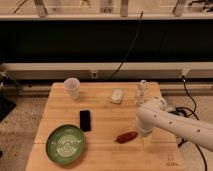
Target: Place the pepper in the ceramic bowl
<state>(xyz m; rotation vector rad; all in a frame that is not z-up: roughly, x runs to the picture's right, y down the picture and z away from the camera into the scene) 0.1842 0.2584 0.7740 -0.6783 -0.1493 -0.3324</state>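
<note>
So, the whole thing comes down to how the pepper [126, 136] sits relative to the gripper [145, 136]. The gripper hangs off the white arm [172, 125] that reaches in from the picture's right, low over the wooden surface [105, 107]. The pepper lies flat on the wood just beside it, on the side toward the picture's left. They look apart rather than touching, but it's close enough that I wouldn't swear to it. I can't tell whether the gripper is released or clenched from this angle.

The pepper's long axis runs roughly across the picture, and the end nearer the gripper sits a touch further back on the surface. I'd say you want to slide sideways over its middle and close across the narrow width, not along the length.

The ceramic bowl [65, 144] is further off the same way, at the front corner just past the black phone [85, 120]. So the carry should keep going in that direction.
</note>
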